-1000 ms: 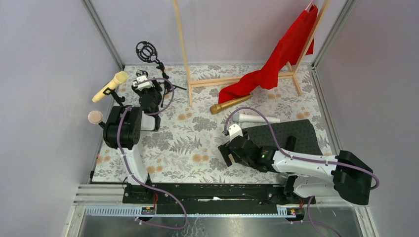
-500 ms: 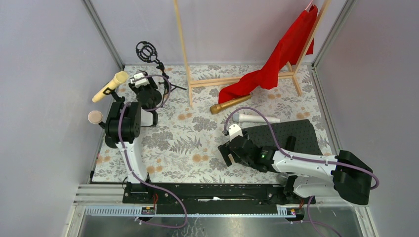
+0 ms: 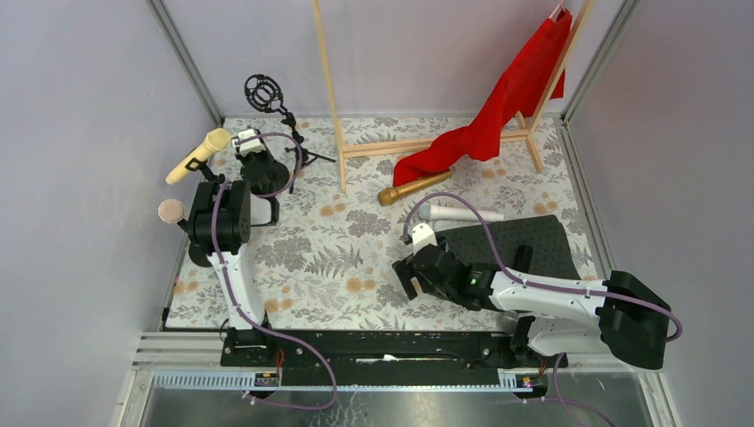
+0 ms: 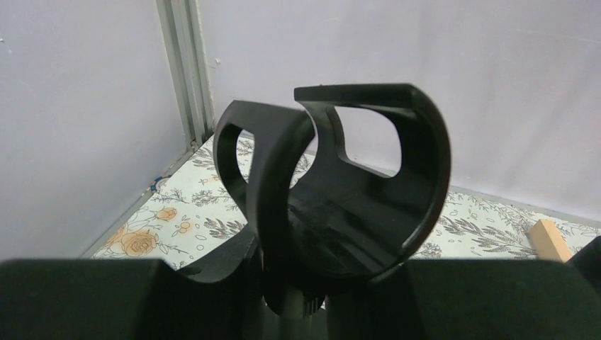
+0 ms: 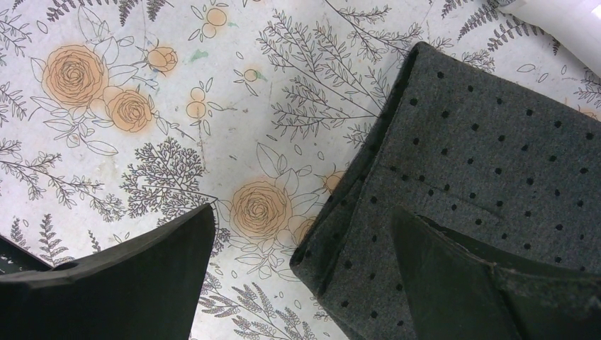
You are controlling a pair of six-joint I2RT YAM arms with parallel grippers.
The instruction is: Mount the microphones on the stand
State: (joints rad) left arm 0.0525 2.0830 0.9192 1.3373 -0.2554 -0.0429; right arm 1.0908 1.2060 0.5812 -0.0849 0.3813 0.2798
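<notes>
Nearest me, my right end effector (image 3: 411,272) hangs low over the table (image 3: 338,258) with its jaws spread wide and nothing between them, right at the edge of the dotted dark mat (image 5: 496,163). Beyond it the white microphone (image 3: 461,213) and, further back, the gold microphone (image 3: 414,187) lie flat on the table, neither picked up yet. Over on the left, the pink microphone (image 3: 171,211) and the pale yellow microphone (image 3: 197,157) look seated on the stand (image 3: 203,169), so I judge the job about half done. My left end effector (image 3: 251,144) is close up against an empty clip (image 4: 354,198); whether its jaws grip anything I cannot tell.
</notes>
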